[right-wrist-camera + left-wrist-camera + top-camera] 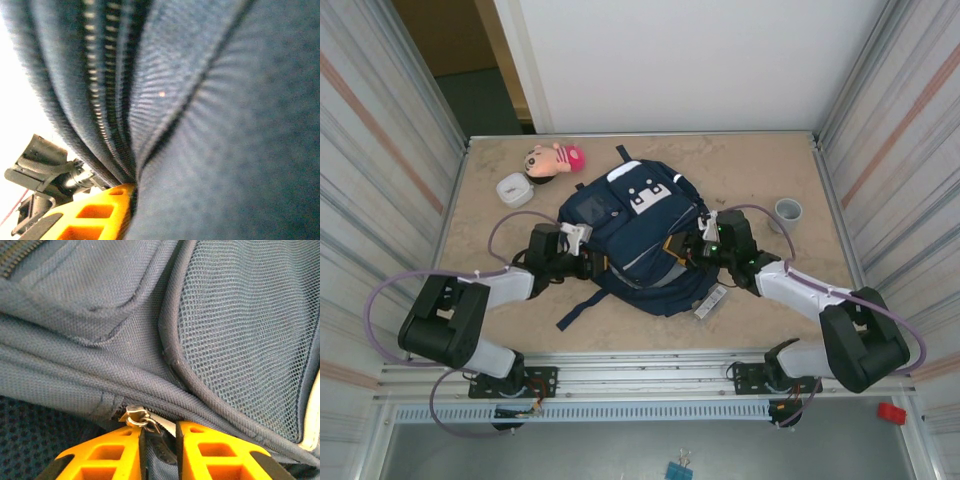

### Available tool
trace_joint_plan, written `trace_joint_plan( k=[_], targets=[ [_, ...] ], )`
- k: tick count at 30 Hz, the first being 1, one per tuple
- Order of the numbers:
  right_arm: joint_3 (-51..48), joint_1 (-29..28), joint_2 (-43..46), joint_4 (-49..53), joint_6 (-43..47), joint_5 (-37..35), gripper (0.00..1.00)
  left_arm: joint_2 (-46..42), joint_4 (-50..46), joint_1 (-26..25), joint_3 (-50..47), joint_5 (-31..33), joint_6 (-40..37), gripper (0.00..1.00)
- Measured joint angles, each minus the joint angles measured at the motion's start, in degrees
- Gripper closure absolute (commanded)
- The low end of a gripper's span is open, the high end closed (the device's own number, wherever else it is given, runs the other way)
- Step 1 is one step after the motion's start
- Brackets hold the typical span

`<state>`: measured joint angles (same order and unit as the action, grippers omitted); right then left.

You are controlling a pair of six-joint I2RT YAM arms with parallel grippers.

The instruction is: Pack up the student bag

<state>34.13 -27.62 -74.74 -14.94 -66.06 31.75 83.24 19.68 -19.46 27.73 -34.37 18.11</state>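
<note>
2 arms on this one, parked on opposite flanks of the student bag point(635, 225). It lies front-up around the middle of the table point(770, 310), top handle pointing away from the robot. My read is they're set up to work the main zip. The left gripper point(160, 435) has its orange fingers point(115, 455) nearly together with the dark tab of the zipper pull point(137, 418) hanging between them, right under the mesh side pocket point(240, 340), so that side looks ready to drag the slider. The right gripper point(678, 246) is jammed against the other side, probably to brace the fabric. From its wrist cam I get 1 orange finger point(95, 215) against the cloth beside a line of zipper teeth point(95, 100); the other is hidden, so I can't tell if it's clamped or apart. The bag itself is navy woven fabric with white patches point(642, 195) on the front and dark straps point(582, 308) splayed toward the near edge. It looks soft and floppy, so it'll likely bunch when tugged.
</note>
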Motion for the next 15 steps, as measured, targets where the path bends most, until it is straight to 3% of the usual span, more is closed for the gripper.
trace_joint_plan(
  k=[10,13,15],
  targets=[
    [3.58,3.65,-0.22,0.85,0.09,5.09,0.82,-3.45,0.15,-0.22,-3.1,1.38,-0.31,0.86],
    [4.15,4.37,-0.42,0.9,0.09,6.08,0.83,-3.17,0.48,-0.42,-3.1,1.38,-0.66,0.73],
    [4.39,4.83,-0.81,0.9,0.09,6.71,0.83,-2.62,0.57,-0.66,-3.1,1.09,-1.31,0.7]
  ],
)
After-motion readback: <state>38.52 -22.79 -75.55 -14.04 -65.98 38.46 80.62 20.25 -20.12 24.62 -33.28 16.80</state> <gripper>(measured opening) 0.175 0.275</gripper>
